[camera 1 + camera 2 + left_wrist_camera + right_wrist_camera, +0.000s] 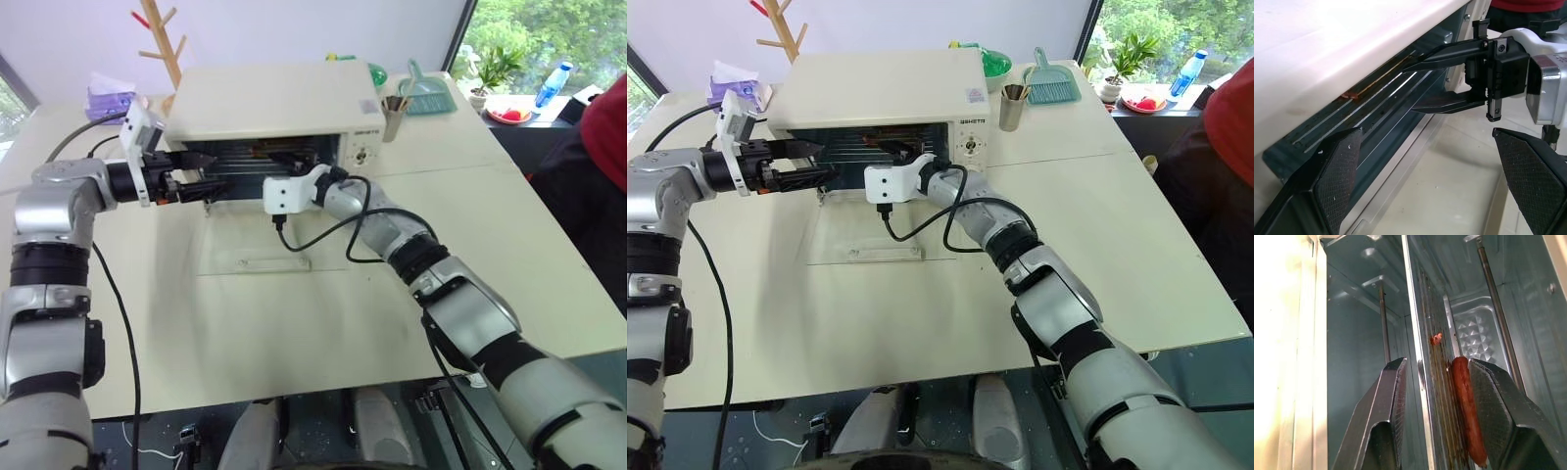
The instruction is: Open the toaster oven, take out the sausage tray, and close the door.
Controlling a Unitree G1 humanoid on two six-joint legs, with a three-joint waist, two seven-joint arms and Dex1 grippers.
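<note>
Toaster oven: You had the toaster oven in the upper middle of the left eye view, on the pale table. Its front was open and dark inside.

Door: The door lay flat on the table in front of the oven, just below the opening. You could see the table through its glass. Its bar handle sat at the near edge.

Sausage tray: The sausage tray was inside the oven. In the right wrist view its thin metal edge ran up the middle, with brown marks on it.

Sausage: One red sausage lay on the tray, close to its front edge.

Right gripper: Your right gripper was at the oven mouth, in the middle of the left eye view. Its two fingers were partly apart, one on each side of the tray edge. They were not pinching it that you could see; a gap showed beside the edge.

Left gripper: Your left gripper was at the left end of the opening. Its fingers were spread wide and held nothing.

Back of table: A metal cup with things in it stood right of the oven. A teal dustpan lay behind it.
</note>
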